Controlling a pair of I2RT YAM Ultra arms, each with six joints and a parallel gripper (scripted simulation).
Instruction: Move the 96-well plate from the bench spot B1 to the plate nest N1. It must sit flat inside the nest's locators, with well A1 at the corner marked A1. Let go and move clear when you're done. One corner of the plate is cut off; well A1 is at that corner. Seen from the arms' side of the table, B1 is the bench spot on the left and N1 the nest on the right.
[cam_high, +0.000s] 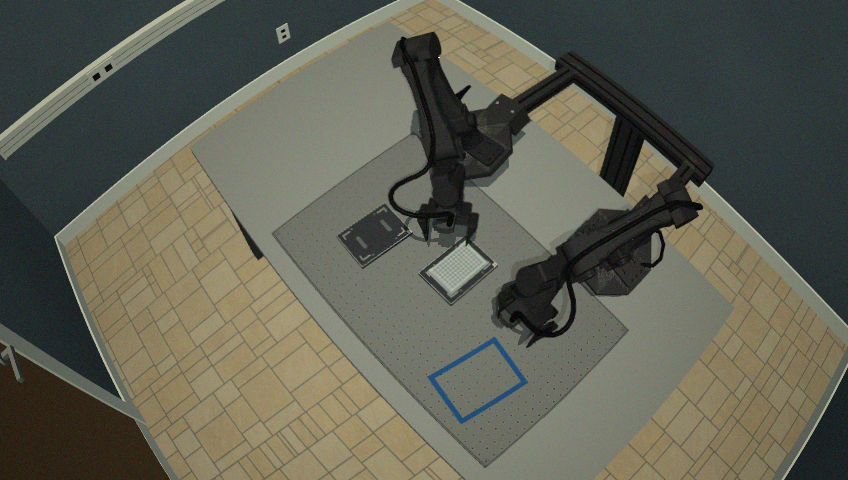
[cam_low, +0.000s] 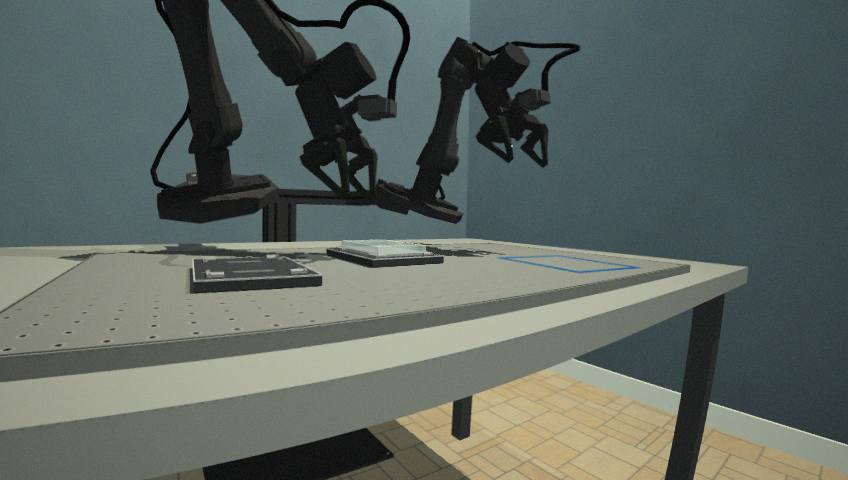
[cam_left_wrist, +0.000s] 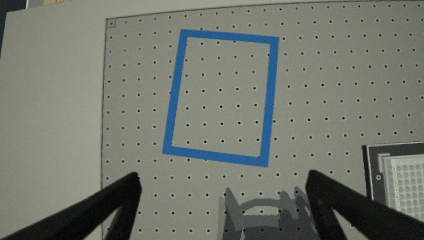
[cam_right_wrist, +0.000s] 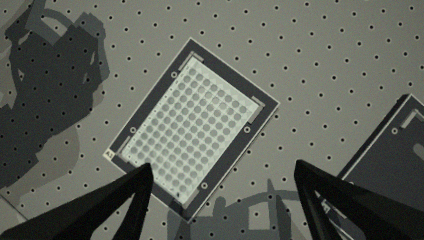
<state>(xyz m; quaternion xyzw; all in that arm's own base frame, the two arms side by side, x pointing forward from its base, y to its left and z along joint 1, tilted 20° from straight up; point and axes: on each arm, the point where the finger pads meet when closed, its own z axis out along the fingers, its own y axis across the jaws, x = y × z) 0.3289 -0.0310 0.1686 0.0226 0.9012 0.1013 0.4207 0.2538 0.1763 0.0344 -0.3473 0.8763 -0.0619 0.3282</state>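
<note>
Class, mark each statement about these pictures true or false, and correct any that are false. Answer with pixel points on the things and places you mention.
1. The 96-well plate (cam_high: 458, 271) (cam_low: 386, 248) (cam_left_wrist: 409, 182) (cam_right_wrist: 190, 130) lies inside a dark nest's corner locators. True.
2. The left jaws are shut on the plate. False: the left gripper (cam_high: 515, 331) (cam_low: 527, 162) (cam_left_wrist: 222, 180) is open and holds nothing.
3. The right gripper (cam_high: 446, 239) (cam_low: 359, 191) (cam_right_wrist: 222, 169) is open. True.
4. A plate lies inside the blue outline (cam_high: 445, 399) (cam_low: 608, 270) (cam_left_wrist: 175, 95). False: no plate is there.
5. The other dark nest (cam_high: 373, 233) (cam_low: 255, 284) (cam_right_wrist: 385, 165) also holds a plate. False: it has no plate on it.
6. An A1 label (cam_right_wrist: 109, 154) shows at one corner of the plate's nest. True.
</note>
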